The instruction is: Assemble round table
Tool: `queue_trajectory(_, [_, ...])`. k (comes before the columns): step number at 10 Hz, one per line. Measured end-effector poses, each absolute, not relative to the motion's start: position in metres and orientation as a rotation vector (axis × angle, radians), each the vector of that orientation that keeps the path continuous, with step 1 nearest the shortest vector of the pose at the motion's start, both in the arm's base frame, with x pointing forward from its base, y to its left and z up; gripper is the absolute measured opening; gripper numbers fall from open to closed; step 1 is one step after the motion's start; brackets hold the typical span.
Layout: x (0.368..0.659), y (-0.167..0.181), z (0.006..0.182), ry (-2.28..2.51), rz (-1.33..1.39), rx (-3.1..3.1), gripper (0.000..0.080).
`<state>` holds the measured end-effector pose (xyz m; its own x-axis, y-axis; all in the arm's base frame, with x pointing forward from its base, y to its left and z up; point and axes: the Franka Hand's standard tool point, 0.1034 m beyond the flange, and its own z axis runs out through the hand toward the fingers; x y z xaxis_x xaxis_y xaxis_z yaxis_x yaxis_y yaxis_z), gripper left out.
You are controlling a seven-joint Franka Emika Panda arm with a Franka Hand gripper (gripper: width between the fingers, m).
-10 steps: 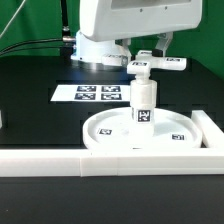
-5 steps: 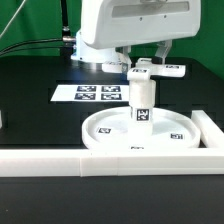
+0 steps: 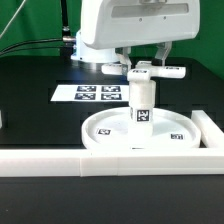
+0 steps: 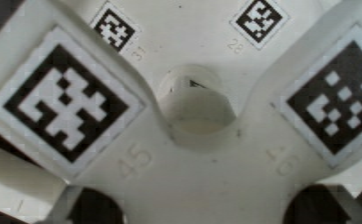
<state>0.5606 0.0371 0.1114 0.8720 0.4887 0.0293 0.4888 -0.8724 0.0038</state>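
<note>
Only outside: base (image 3: pixel 143 72), leg (image 3: pixel 142 100), disc (image 3: pixel 105 135) stacked.

Black table (image 3: pixel 30 100) with disc (image 3: pixel 105 133), marker board (image 3: pixel 90 94), bars (image 3: pixel 60 158)

We find the white round disc (image 3: pixel 100 133) lying flat on the dark surface (image 3: pixel 35 125), rim upward, with tags on its face. The short cylinder leg (image 3: pixel 141 103) stands upright at the disc's centre, a tag on its side. The cross-shaped base (image 3: pixel 143 71) sits level atop the leg, tagged arms spread outward; whether it is fully seated we cannot tell
</note>
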Motion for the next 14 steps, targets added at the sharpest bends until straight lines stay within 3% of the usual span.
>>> queue_trajectory(6, [0.5607,0.0369,0.1112,-0.599,-0.046,-3.075,0.0442])
queue_trajectory(14, [0.5613,0.0399,0.1097,0.765,-0.054,-2.945,0.0442])
